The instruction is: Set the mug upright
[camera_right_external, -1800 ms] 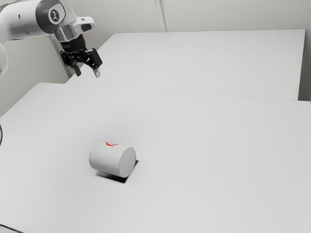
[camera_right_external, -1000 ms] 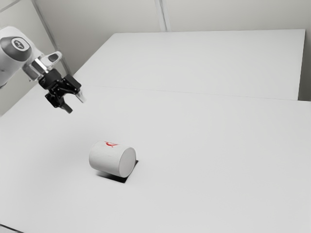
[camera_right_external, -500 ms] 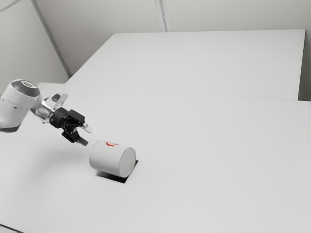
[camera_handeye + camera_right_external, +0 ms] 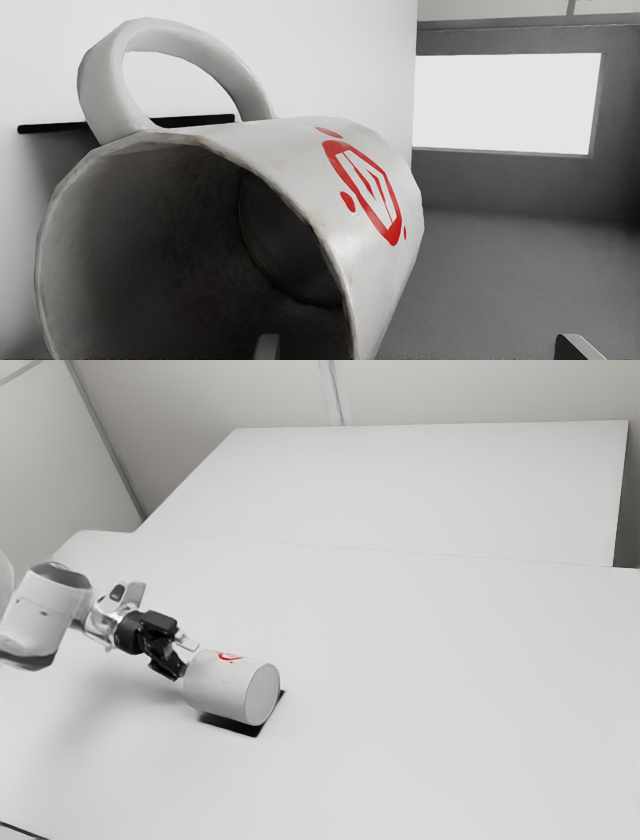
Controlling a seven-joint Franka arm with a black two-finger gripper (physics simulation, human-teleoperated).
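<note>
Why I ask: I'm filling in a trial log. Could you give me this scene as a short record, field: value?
mug: lying on its side on the table, not upright
mouth: toward the fingers
base: toward the exterior view's right
handle: on the side wall
marking: red logo on the outer wall
fingers: open, apart; one overlaps the mouth in the wrist view, the other is outside the wall
</note>
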